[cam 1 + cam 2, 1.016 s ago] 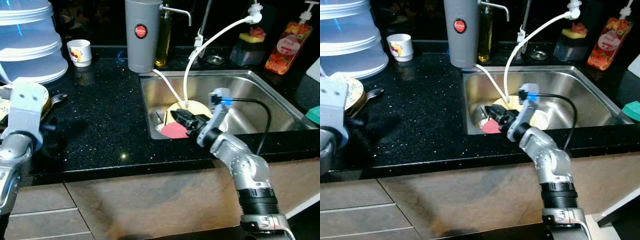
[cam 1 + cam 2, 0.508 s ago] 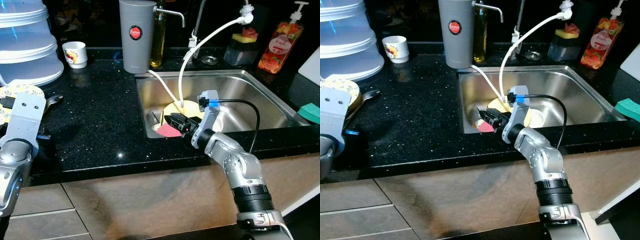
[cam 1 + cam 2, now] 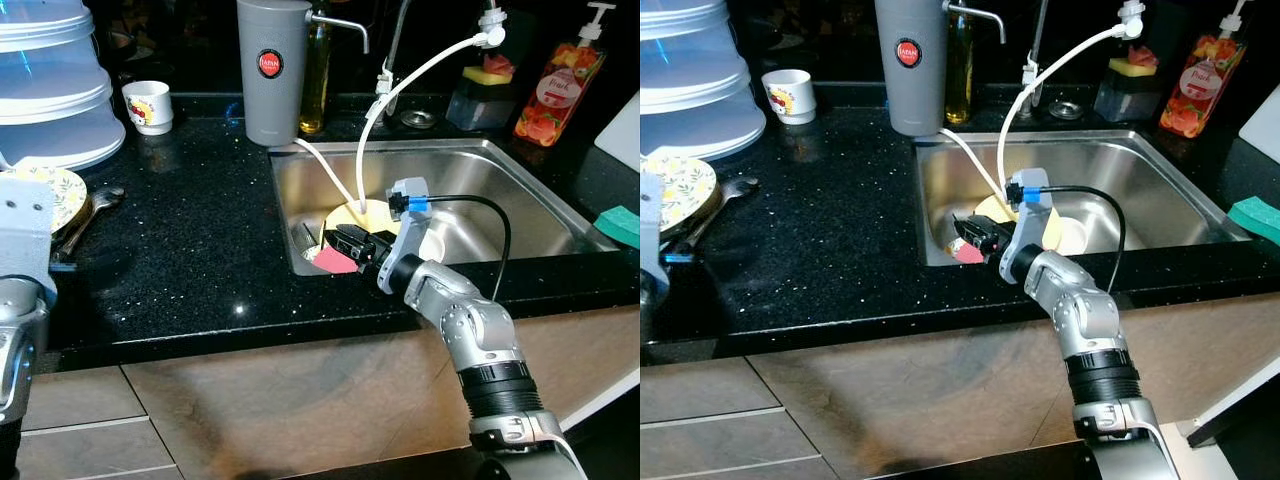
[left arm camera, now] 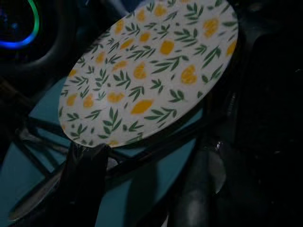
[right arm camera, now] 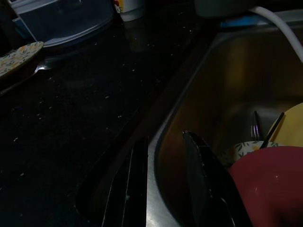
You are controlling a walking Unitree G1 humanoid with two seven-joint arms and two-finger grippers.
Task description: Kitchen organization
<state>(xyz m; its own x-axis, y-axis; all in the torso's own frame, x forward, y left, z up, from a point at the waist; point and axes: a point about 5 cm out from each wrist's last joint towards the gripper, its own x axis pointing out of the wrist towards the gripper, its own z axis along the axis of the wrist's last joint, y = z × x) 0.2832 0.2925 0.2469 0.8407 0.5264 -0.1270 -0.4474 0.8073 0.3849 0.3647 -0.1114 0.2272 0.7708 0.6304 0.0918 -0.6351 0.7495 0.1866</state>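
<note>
Reaching over the front rim of the stainless steel sink (image 3: 520,190), the right tool (image 3: 340,241) has its fingers narrowly parted, both free beside the red plastic bowl (image 3: 338,261) in the sink's near left corner. Can't tell the left tool's (image 4: 137,175) state, it's hovering by the lemon-patterned round plate (image 4: 151,71).

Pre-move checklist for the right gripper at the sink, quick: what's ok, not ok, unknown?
1. Right gripper over the near left corner of the sink, by the pink bowl: ok.
2. Fingers parted, one each side of the sink's edge in the right wrist view: ok.
3. Grip on the bowl: not ok, nothing held.
4. White hose hangs into the sink just behind the gripper: not ok, snag risk.
5. Yellow plate and cutlery crowd the bowl: cannot tell if it lifts free.
6. Left gripper's state above the floral plate: cannot tell.
</note>
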